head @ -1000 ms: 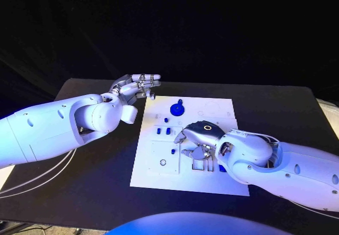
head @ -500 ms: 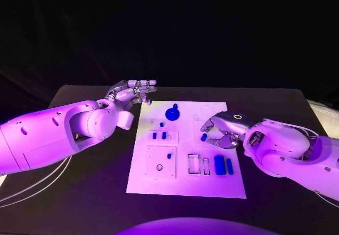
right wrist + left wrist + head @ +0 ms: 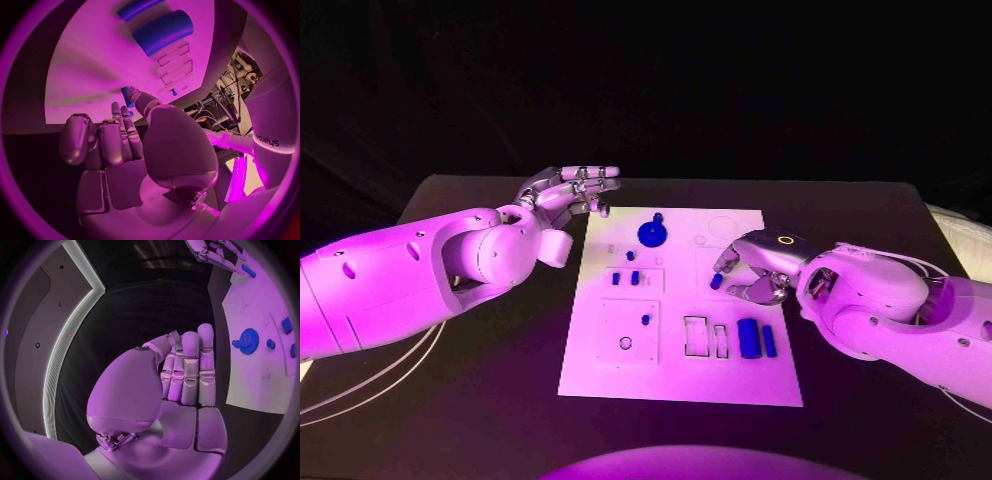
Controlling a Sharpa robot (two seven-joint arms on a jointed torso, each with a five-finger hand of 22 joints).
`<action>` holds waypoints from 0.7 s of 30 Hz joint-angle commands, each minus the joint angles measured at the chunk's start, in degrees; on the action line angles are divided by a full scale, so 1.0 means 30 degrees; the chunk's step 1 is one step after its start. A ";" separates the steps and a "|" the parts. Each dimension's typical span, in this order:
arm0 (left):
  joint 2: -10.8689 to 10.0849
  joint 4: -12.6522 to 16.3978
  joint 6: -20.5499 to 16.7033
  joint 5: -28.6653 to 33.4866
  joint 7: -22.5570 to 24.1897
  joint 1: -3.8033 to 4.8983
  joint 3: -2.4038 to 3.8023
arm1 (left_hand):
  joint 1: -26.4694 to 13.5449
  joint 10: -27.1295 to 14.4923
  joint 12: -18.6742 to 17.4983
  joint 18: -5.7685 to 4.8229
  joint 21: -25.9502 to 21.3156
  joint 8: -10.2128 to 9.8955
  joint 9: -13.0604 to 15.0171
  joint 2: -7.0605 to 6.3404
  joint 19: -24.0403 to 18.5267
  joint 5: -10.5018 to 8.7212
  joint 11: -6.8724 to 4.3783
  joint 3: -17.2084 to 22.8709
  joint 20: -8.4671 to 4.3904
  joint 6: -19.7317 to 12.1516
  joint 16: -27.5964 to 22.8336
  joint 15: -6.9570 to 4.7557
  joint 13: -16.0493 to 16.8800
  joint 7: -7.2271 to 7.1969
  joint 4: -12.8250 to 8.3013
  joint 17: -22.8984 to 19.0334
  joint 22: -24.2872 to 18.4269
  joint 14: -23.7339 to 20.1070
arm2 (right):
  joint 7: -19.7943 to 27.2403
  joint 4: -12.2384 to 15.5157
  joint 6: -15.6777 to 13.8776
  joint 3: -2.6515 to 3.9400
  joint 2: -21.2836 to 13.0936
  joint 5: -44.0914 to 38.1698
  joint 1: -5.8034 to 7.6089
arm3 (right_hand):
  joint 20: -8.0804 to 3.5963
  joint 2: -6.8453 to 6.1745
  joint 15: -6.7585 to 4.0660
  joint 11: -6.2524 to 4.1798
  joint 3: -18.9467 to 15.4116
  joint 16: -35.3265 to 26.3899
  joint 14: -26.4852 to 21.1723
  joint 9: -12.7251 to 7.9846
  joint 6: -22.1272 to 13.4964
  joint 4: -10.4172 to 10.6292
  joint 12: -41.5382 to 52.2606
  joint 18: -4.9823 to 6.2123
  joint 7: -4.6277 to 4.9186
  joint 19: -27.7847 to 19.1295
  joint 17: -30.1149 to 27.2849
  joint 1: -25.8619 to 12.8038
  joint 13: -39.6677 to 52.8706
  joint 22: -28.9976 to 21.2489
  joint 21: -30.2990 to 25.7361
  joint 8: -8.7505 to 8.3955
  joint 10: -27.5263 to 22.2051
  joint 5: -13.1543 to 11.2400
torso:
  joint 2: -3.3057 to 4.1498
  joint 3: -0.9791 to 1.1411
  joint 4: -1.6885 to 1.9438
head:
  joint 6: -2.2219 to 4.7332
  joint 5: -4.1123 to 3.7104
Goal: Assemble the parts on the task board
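The white task board (image 3: 678,372) lies mid-table. My right hand (image 3: 759,264) hovers over its right side and holds nothing, with a small blue part (image 3: 715,282) below thumb and fingertips; the right wrist view shows that part (image 3: 127,95) on the board (image 3: 87,70). My left hand (image 3: 574,187) floats at the board's far left corner, fingers straight and side by side, holding nothing (image 3: 187,372). Also on the board are a blue gear (image 3: 653,233), two short blue pegs (image 3: 626,279), two small pegs (image 3: 646,319) and two blue bars (image 3: 757,337).
Two empty rectangular slots (image 3: 702,336) sit just left of the blue bars. A square plate with a round hole (image 3: 626,341) takes up the board's near left. Black table (image 3: 473,400) surrounds the board on all sides.
My right hand has moved from over the slots to the board's right side near the small blue part, uncovering the two blue bars. The left hand has hardly moved.
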 commanded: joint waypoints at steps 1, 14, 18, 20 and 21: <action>0.0040 0.0018 0.0432 -0.0129 0.0020 -0.0002 0.0008 | 0.0022 -0.0130 0.0087 0.0213 -0.0093 0.0126 -0.0023 0.0173 -0.0077 0.0116 0.0065 -0.0006 -0.0001 -0.0023 0.0111 0.0003 0.0023 0.0116 -0.0121 -0.0015 0.0001 -0.0183 | -0.0070 -0.0177 0.0333 -0.0006 0.0193 -0.0060 -0.0012 | -0.0132 0.0111 -0.0130 -0.0103 -0.0071 -0.0064 0.0707 0.0030 0.0086 0.0104 0.0146 0.0334 -0.0026 0.0013 0.0021 0.0164 -0.0003 -0.0023 -0.0097 0.0092 0.0102 -0.0062 | 0.0013 -0.0024 0.0008 | -0.0006 -0.0038; 0.0069 0.0016 0.0530 -0.0168 -0.0048 -0.0006 0.0005 | -0.0004 -0.0152 0.0113 0.0208 -0.0098 0.0131 -0.0023 0.0189 -0.0084 0.0117 0.0072 -0.0017 0.0006 -0.0026 0.0114 0.0011 0.0030 0.0123 -0.0114 -0.0023 0.0004 -0.0194 | 0.0020 -0.0775 0.1002 -0.0022 0.0939 0.0135 -0.0061 | -0.0172 0.0397 -0.0167 -0.0228 0.0213 -0.0034 0.0740 0.0082 0.0814 0.0448 0.0828 0.0314 0.0060 0.0110 0.0035 0.0139 0.0023 0.0012 -0.0093 0.0193 0.1602 -0.0080 | -0.0002 -0.0004 -0.0013 | -0.0072 -0.0026; 0.0076 0.0010 0.0550 -0.0202 -0.0054 -0.0006 0.0005 | -0.0004 -0.0152 0.0113 0.0208 -0.0098 0.0131 -0.0023 0.0189 -0.0084 0.0117 0.0072 -0.0017 0.0006 -0.0026 0.0114 0.0011 0.0030 0.0123 -0.0114 -0.0023 0.0004 -0.0194 | 0.0079 -0.0909 0.1109 -0.0033 0.1113 0.0175 -0.0077 | -0.0230 0.0442 -0.0244 -0.0331 0.0408 -0.0024 0.0746 0.0122 0.1196 0.0507 0.0988 0.0313 0.0020 0.0139 0.0038 0.0176 0.0039 0.0027 -0.0089 0.0276 0.2161 -0.0095 | 0.0004 -0.0005 -0.0023 | -0.0059 -0.0033; 0.0078 0.0012 0.0553 -0.0243 -0.0061 -0.0006 0.0005 | -0.0004 -0.0152 0.0113 0.0208 -0.0098 0.0131 -0.0023 0.0189 -0.0084 0.0117 0.0072 -0.0017 0.0006 -0.0026 0.0114 0.0011 0.0030 0.0123 -0.0114 -0.0023 0.0004 -0.0194 | 0.0070 -0.1002 0.1130 -0.0038 0.1182 0.0194 -0.0083 | -0.0263 0.0480 -0.0281 -0.0379 0.0485 -0.0013 0.0752 0.0146 0.1386 0.0546 0.1035 0.0311 -0.0003 0.0153 0.0049 0.0177 0.0048 0.0036 -0.0085 0.0326 0.2381 -0.0105 | 0.0004 -0.0018 -0.0020 | -0.0033 -0.0113; 0.0079 0.0013 0.0557 -0.0255 -0.0064 -0.0006 0.0005 | -0.0004 -0.0152 0.0113 0.0208 -0.0098 0.0131 -0.0023 0.0189 -0.0084 0.0117 0.0072 -0.0017 0.0006 -0.0026 0.0114 0.0011 0.0030 0.0123 -0.0114 -0.0023 0.0004 -0.0194 | 0.0068 -0.1042 0.1122 -0.0040 0.1207 0.0201 -0.0087 | -0.0280 0.0500 -0.0297 -0.0397 0.0518 -0.0002 0.0757 0.0158 0.1476 0.0573 0.1052 0.0308 -0.0003 0.0163 0.0063 0.0168 0.0053 0.0050 -0.0077 0.0351 0.2481 -0.0114 | 0.0005 -0.0020 -0.0024 | -0.0039 -0.0119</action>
